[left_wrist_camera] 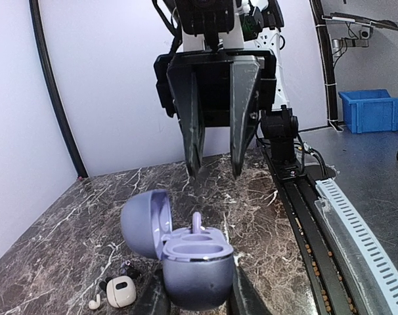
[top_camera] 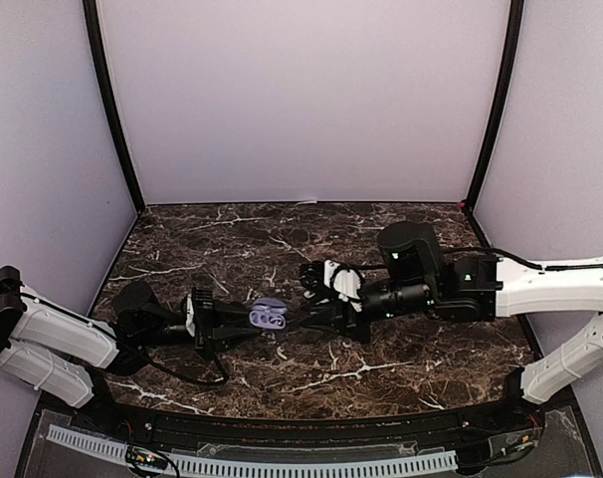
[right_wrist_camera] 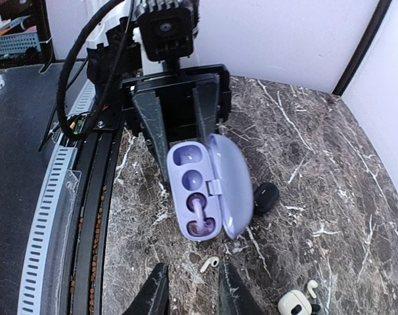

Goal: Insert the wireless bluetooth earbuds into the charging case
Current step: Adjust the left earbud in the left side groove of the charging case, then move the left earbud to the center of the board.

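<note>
Right wrist view: the left pincer point(right_wrist_camera: 186, 141) clamps the open lavender charging case point(right_wrist_camera: 199, 190), lid swung aside. A lavender earbud point(right_wrist_camera: 199, 211) sits in one well, stem up. The right pincer point(right_wrist_camera: 194, 264) stands slightly parted with nothing between its fingers. A white earbud point(right_wrist_camera: 209, 264) lies on the marble worktop point(right_wrist_camera: 317, 164) just below the case, a black case point(right_wrist_camera: 266, 197) sits beside it, and a white case point(right_wrist_camera: 294, 303) is farther off.

Left wrist view: the right pincer faces the case from above, fingers a little apart.

Top view: both pincers meet at the case, mid-worktop.
</note>
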